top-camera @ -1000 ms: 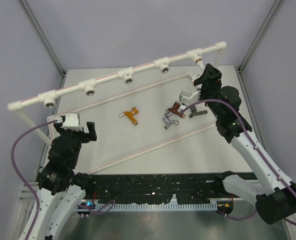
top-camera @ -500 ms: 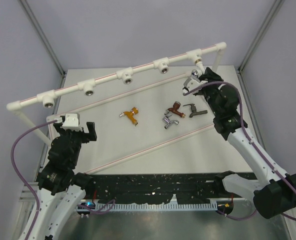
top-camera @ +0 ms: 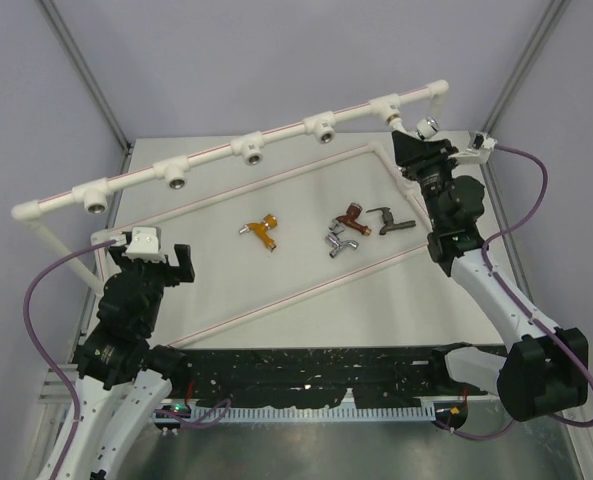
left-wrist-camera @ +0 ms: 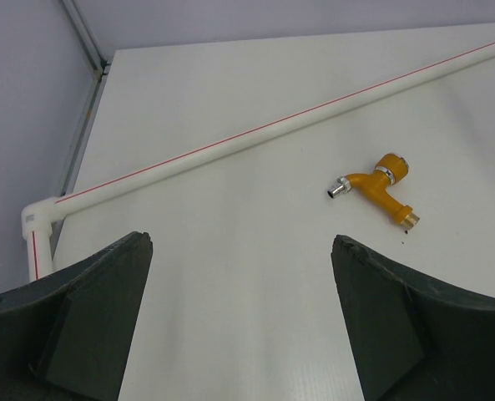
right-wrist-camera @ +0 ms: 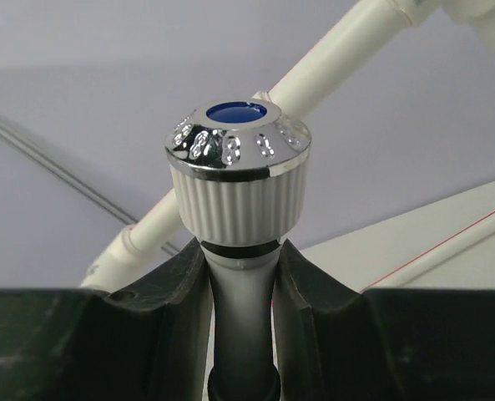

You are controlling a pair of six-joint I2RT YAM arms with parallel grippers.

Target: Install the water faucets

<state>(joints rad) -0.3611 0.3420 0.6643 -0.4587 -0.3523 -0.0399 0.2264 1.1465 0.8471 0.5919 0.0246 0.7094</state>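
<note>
Faucet [right-wrist-camera: 237, 192] white, clamped in right end effector [right-wrist-camera: 240, 280]

Pipe frame [top-camera: 211, 158] bars far edge; open tabletop [left-wrist-camera: 230, 192] ahead of left claw [left-wrist-camera: 240, 244].

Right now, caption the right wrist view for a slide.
Right gripper clamps the chrome-capped white faucet, pipe frame behind.

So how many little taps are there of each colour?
orange tap: 1
copper-brown tap: 1
chrome tap: 1
dark grey tap: 1
white tap: 1
Total: 5
</note>
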